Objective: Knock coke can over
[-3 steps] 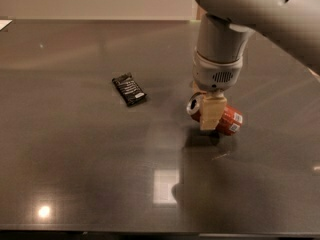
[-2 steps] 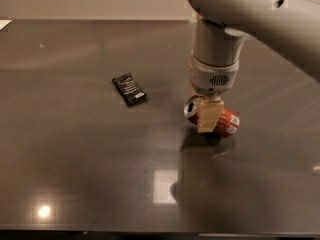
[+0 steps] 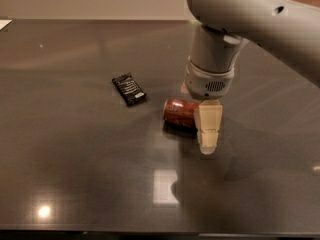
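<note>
The coke can (image 3: 180, 112), red with white lettering, lies on its side on the dark table (image 3: 75, 159), right of the middle. My gripper (image 3: 207, 128) hangs from the grey arm (image 3: 215, 59) and comes down right beside the can's right end, touching or nearly touching it. The can's right end is hidden behind the gripper.
A flat black wrapped snack bar (image 3: 129, 89) lies on the table to the left of the can, a short gap away. The table's front edge (image 3: 150, 231) runs along the bottom of the view. Bright light reflections (image 3: 165, 186) show on the glossy surface.
The can showed its silver top at the gripper's left with its red body to the right; now it lies on its side, left of the gripper. The gripper shifted slightly toward the front.
</note>
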Robot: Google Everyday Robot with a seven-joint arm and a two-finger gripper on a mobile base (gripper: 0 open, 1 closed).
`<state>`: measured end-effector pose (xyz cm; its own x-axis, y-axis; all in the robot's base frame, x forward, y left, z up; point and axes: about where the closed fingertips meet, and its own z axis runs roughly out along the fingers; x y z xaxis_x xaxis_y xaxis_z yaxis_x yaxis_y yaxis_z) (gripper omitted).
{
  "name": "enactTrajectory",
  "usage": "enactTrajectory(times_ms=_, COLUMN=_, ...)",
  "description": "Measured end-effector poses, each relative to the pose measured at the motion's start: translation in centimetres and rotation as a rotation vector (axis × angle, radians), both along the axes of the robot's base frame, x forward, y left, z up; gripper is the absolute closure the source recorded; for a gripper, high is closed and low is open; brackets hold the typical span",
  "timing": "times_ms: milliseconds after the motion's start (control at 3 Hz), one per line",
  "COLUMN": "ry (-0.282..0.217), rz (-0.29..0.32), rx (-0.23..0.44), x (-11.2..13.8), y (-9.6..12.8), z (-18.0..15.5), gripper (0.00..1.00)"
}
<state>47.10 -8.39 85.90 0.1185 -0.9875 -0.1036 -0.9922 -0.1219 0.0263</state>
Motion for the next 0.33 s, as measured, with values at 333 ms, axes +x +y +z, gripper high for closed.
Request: enactTrajectory(times_ms=333, ry=0.0, rz=0.0, rx=0.0, x=0.0, y=0.0, z=0.0, gripper=0.0)
